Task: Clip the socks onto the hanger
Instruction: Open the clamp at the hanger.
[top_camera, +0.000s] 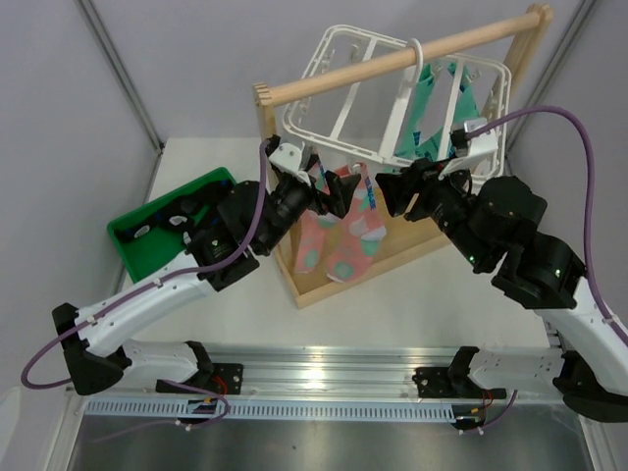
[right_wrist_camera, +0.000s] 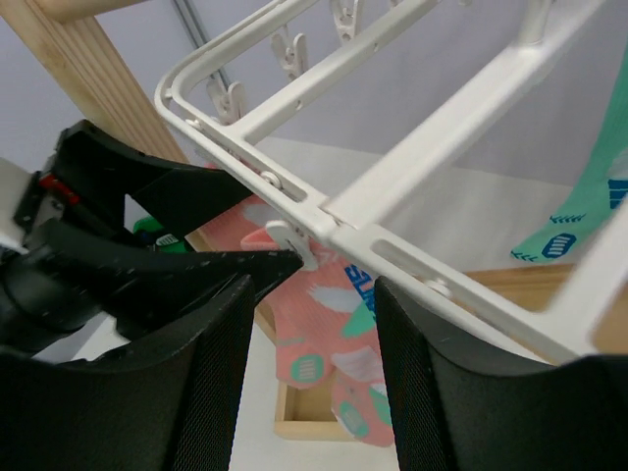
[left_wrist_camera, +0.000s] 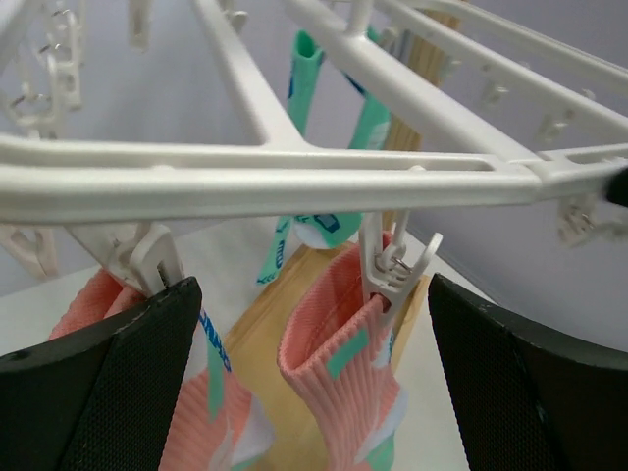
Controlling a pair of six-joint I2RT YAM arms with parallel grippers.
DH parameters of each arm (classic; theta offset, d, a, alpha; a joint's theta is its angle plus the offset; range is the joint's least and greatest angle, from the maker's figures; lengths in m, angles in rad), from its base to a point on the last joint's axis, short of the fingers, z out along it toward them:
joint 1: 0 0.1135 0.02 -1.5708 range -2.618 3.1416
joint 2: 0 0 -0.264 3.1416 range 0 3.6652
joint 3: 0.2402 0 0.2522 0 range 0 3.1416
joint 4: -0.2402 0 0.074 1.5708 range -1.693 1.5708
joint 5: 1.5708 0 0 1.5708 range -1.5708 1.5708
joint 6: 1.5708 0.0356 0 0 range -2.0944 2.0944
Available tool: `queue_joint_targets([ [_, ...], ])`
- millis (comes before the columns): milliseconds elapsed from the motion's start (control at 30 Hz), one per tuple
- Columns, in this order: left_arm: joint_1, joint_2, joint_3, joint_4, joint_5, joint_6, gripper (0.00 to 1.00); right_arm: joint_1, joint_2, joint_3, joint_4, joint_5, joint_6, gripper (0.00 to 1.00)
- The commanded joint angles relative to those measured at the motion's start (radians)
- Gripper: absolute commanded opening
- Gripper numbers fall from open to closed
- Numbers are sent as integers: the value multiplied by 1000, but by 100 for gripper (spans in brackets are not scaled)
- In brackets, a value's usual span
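Salmon-pink socks are hanging clipped beneath the hanger. The left gripper is gaping around one clip, and the right gripper is spreading under the hanger's rim. Probably next: working further on the salmon-pink socks at the hanger.
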Motion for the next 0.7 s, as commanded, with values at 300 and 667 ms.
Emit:
queue_joint_targets([
  [300, 46, 4, 56, -13, -92, -61, 100, 5, -102, 25, -84, 36, 28, 56],
  [667, 49, 1, 53, -15, -92, -54, 99, 5, -80, -68, -15, -55, -9, 56],
])
